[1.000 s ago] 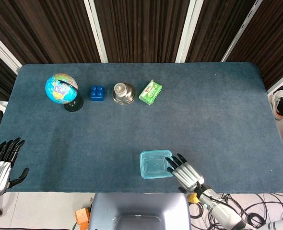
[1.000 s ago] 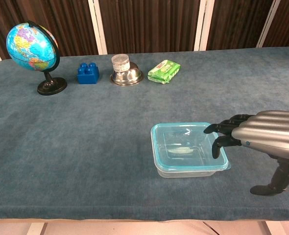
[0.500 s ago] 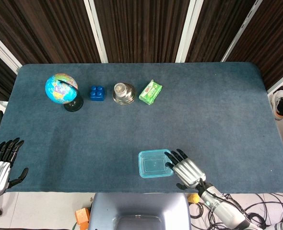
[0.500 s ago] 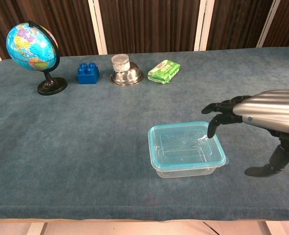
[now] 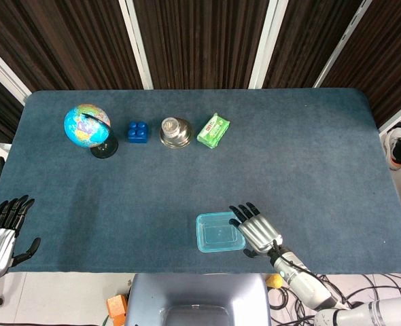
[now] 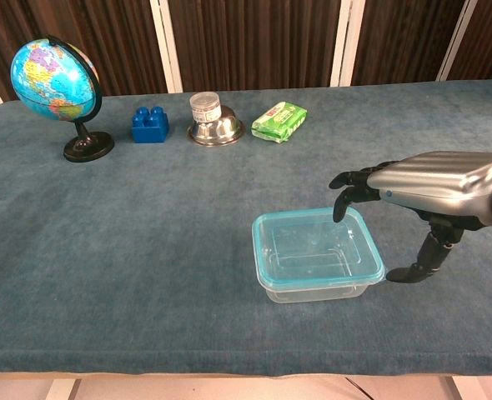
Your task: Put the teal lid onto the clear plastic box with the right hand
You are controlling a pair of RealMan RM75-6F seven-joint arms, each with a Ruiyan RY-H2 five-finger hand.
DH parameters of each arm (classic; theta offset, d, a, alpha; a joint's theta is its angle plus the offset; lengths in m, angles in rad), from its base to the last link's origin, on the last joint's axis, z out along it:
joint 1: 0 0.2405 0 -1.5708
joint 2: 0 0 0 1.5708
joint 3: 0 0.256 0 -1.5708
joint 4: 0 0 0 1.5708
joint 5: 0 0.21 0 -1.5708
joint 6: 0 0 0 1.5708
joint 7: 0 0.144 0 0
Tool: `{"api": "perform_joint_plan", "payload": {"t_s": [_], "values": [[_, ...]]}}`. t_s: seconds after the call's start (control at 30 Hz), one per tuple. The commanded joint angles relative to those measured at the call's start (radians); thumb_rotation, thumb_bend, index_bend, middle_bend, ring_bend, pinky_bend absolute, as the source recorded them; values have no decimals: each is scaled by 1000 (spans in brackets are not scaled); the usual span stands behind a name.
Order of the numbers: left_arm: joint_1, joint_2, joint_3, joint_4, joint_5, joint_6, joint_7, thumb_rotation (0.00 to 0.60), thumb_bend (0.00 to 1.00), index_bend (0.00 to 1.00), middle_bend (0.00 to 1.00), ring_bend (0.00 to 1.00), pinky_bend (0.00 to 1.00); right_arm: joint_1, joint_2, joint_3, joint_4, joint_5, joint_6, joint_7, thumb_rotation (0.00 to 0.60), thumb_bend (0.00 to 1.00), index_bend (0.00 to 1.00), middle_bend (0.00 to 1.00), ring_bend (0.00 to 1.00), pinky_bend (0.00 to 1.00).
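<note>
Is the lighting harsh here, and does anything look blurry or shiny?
Chest view: light is soft; the right hand shows bright streaks on its metal back, and the clear plastic box has faint glints. Head view: sharp overall, only weak shadows under the globe.

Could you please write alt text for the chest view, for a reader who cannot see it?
A right hand hovers, fingers spread, over the right edge of a clear box with its teal lid on, near the front of a blue table. Along the back stand a globe, blue block, metal bowl and green packet.
</note>
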Motion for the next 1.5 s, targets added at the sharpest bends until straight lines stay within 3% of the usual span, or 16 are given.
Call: {"api": "perform_joint_plan", "payload": {"t_s": [0.03, 0.8, 1.23, 1.5], "values": [[-1, 0, 0, 0, 0, -2, 1, 600, 344, 0, 33, 17, 10, 14, -18, 9, 13, 28, 6, -19, 600, 176, 228, 0, 0, 0], [-2, 0, -1, -1, -4, -5, 3, 600, 344, 0, 33, 17, 10, 43, -53, -6, 75, 99, -10, -13, 600, 176, 234, 0, 0, 0], [-2, 0, 0, -1, -2, -4, 0, 600, 345, 0, 33, 17, 10, 23, -3, -7, 11, 1, 25, 39, 600, 176, 225, 0, 0, 0], [-3, -1, 1, -1, -1, -6, 1, 600, 344, 0, 33, 16, 9, 21, -15, 45, -17, -36, 47, 85, 600, 177, 295, 0, 0, 0]]}}
